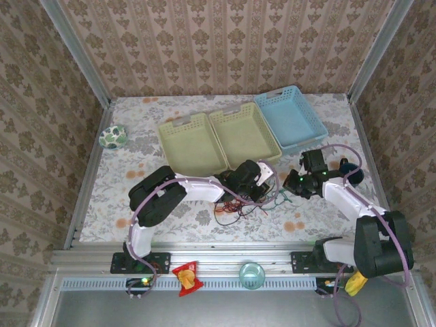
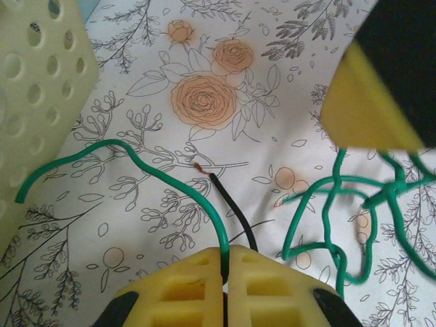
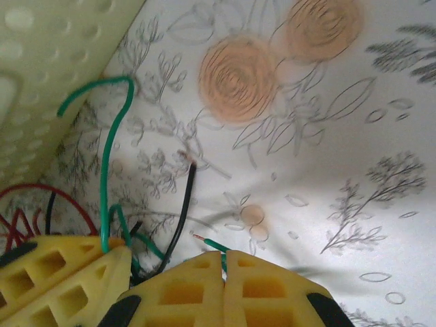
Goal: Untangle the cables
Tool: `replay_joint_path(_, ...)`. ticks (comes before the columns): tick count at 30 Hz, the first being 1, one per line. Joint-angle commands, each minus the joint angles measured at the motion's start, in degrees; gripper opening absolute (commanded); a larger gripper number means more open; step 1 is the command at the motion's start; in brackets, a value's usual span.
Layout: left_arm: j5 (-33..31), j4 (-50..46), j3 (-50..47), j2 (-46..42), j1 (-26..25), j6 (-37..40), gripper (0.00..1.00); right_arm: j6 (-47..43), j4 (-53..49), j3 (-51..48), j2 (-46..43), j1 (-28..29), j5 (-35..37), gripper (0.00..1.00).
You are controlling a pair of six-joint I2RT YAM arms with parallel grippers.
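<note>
Cables (image 1: 235,208) sit as one loose knot on the floral cloth (image 1: 136,157), mid-table, just near of the two pale-green baskets (image 1: 184,122) and between the arms.

From the left wrist cam, the green cable (image 2: 109,143) arcs from the basket wall (image 2: 34,82) across the cloth and dives straight into the seam of the L gripper (image 2: 225,257). The fingers are clenched on it. The black cable (image 2: 233,208) runs alongside and passes under the same fingertips, but we can't tell if it's pinched too. More green loops pile up to the right.

From the right wrist cam, the R gripper (image 3: 223,259) is also clamped. A short green stub with a bare copper tip pokes out of its seam, so it has the free end. The red cable (image 3: 41,185) loops at the left edge, w/ the L gripper's yellow pads just beside ours.

Key relation: both pincers grip the same green wire, nearly side by side, L to the left and R to the right. The knot lies near-left of them both. The green's long axis runs roughly left-right between them. We judge the next move to be the R arm drawing the end rightward, away from the knot, while L anchors it. Risk is red and black dragging along.

No brand or legible writing anywhere. The print on the snack pack (image 1: 185,278) at the near rail is too small to read.
</note>
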Motion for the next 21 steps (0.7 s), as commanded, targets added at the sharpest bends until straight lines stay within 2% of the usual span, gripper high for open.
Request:
replay_joint_path(1, -3.10, -7.00, -1.98, -1.20, 0.28, -0.39, 0.00, 2.25, 0.74, 2.45, -1.97, -3.88, -0.97, 0.00)
replay_joint_path(7, -6.05, -9.16, -5.42, -1.88, 0.46, -0.26, 0.00, 9.76, 4.01, 2.63, -6.46, -13.19, -0.35, 0.00)
replay_joint_path(12, -5.91, -7.79, -9.75, -3.24, 0.51, -1.85, 0.00, 18.36, 8.76, 0.96, -8.17, -19.94, -1.96, 0.00)
replay_joint_path(17, -7.39, -7.39, -11.37, -4.46, 0.64, -1.99, 0.00, 20.53, 11.67, 0.31, -6.32, -20.67, -5.79, 0.00)
replay_joint_path(21, -7.69, -4.07, -12.89, -7.91, 1.00, -1.41, 0.00, 18.07, 9.80, -0.20, -7.39, -19.79, -4.89, 0.00)
